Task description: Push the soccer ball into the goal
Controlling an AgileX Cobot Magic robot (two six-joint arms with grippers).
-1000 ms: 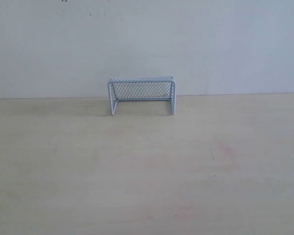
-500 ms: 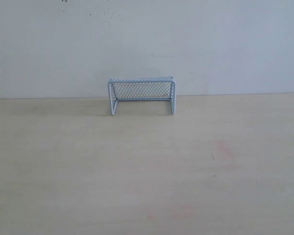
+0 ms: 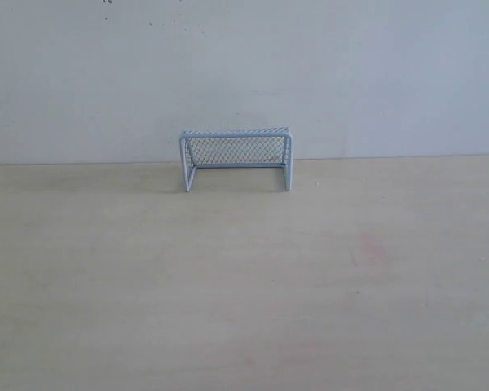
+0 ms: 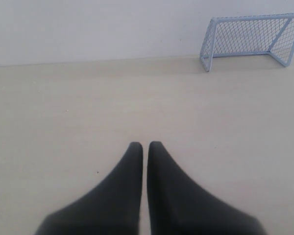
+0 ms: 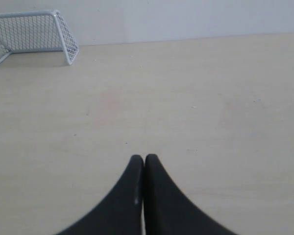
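The goal, a small light grey-white frame with fine mesh, stands at the back of the pale wooden table against the wall, its mouth facing forward. It also shows in the left wrist view as the goal and in the right wrist view as the goal. The soccer ball is out of view in every frame. My left gripper is shut with only a thin slit between its black fingers, holding nothing. My right gripper is shut and holds nothing. Neither gripper shows in the exterior view.
A plain white wall rises directly behind the goal. The pale wooden tabletop carries a faint pinkish stain right of centre.
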